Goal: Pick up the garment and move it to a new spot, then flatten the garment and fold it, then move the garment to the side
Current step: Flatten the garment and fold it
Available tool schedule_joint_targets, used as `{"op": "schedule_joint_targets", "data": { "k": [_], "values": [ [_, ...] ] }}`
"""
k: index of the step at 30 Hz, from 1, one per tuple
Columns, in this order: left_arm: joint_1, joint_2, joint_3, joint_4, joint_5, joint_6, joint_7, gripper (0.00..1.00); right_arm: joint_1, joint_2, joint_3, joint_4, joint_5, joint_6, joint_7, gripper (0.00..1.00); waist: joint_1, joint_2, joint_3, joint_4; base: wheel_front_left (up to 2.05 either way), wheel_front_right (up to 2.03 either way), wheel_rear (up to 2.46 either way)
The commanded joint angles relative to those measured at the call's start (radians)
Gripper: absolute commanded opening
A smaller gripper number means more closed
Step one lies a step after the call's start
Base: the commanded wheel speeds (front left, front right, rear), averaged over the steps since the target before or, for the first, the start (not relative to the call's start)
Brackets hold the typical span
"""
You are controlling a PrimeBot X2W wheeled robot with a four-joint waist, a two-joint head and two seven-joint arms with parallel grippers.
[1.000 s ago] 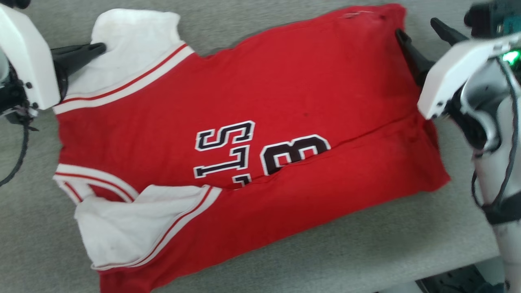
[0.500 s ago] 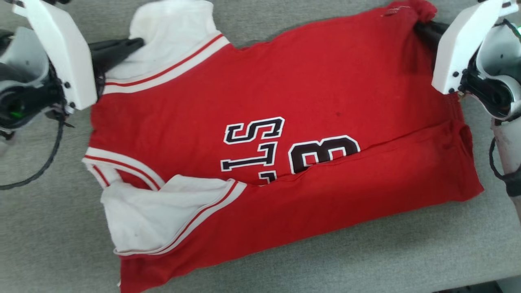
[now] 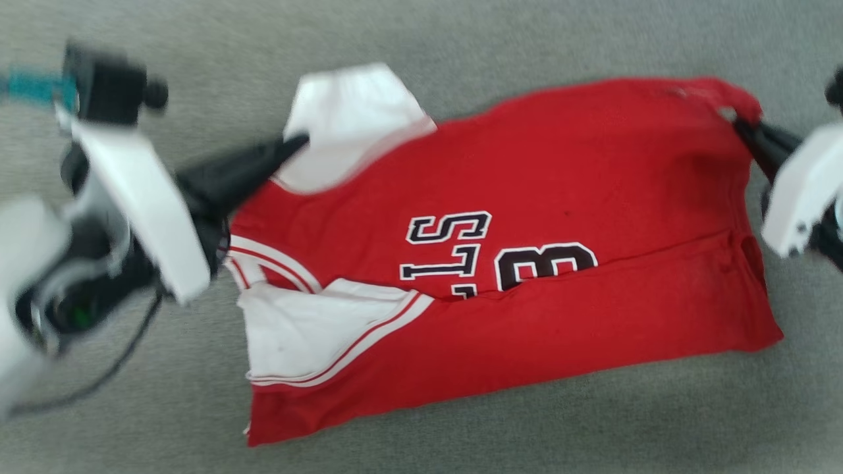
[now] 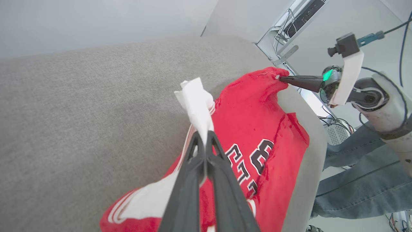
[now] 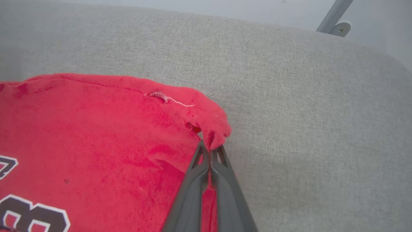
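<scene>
The garment, a red jersey with white sleeve ends and black-and-white lettering, lies partly folded on the grey cloth surface; its near long edge is turned over the numbers. My left gripper is shut on the far white sleeve, which stands lifted off the surface in the left wrist view, pinched at the left gripper. At the far right, my right gripper is shut on the garment's far hem corner, bunched at the tips of the right gripper. The garment sags between both grips.
Grey fabric surface stretches beyond the garment on the far side. In the left wrist view its right edge drops off, with a person's legs in jeans and cables beyond. A metal bracket stands behind the surface.
The right gripper's fingers have closed on the far hem corner. The left gripper has kept hold of the white sleeve. The head camera has shifted, and both far corners are now raised.
</scene>
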Motion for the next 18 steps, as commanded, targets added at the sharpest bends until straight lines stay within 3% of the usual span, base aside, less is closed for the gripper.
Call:
{"op": "schedule_joint_targets", "data": {
  "k": [1,9,18],
  "values": [
    [0.048,0.025,-0.009,-0.037,0.010,-0.002,-0.051,0.00,0.060,-0.007,-0.016,-0.039,0.003,0.000,0.002,0.00,0.0000,0.0000,-0.040,0.030,0.00,0.00,0.00],
    [0.280,0.119,-0.074,-0.179,0.029,-0.002,-0.305,0.00,0.350,0.005,-0.147,-0.227,-0.014,0.000,0.030,0.00,0.0000,0.0000,-0.081,0.060,0.00,0.00,0.00],
    [0.458,0.061,-0.100,-0.118,0.034,-0.002,-0.358,0.00,0.523,0.065,-0.252,-0.272,-0.002,0.000,0.014,0.00,0.0000,0.0000,-0.076,0.077,0.00,0.00,0.00]
  ]
}}
